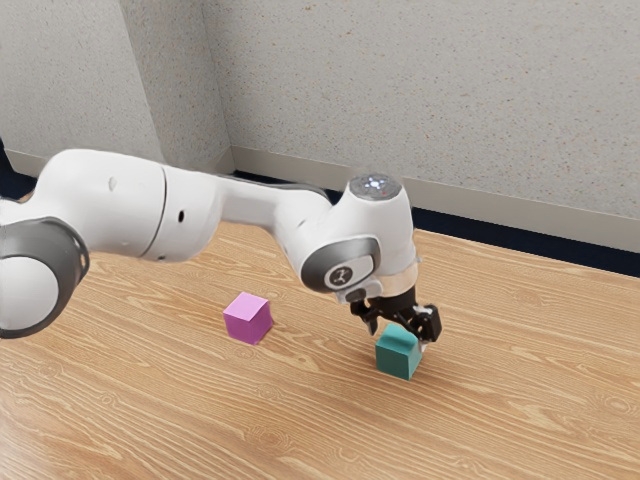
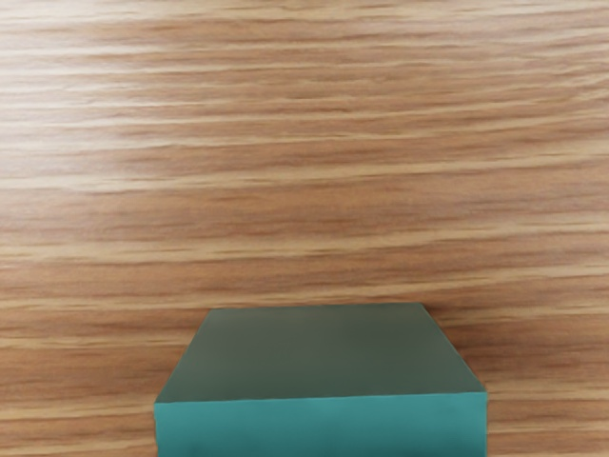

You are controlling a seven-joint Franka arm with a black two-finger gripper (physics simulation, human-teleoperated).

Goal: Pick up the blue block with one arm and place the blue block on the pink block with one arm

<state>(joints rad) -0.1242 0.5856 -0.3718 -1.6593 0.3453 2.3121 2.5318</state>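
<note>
Blue block [image 1: 398, 353], rendering teal, sitting flat on the wooden table [image 1: 200, 420]; directly under the gripper [image 1: 402, 329]; claw spread wider than the block, fingers down beside its top edge, holding nothing as far as visible; in the wrist view, block [image 2: 324, 381] just beneath the hand on plain wood grain [image 2: 285, 143]; pink block [image 1: 247, 317] well apart toward the exterior view's left, upright on the table; bare wood between the two.
</note>
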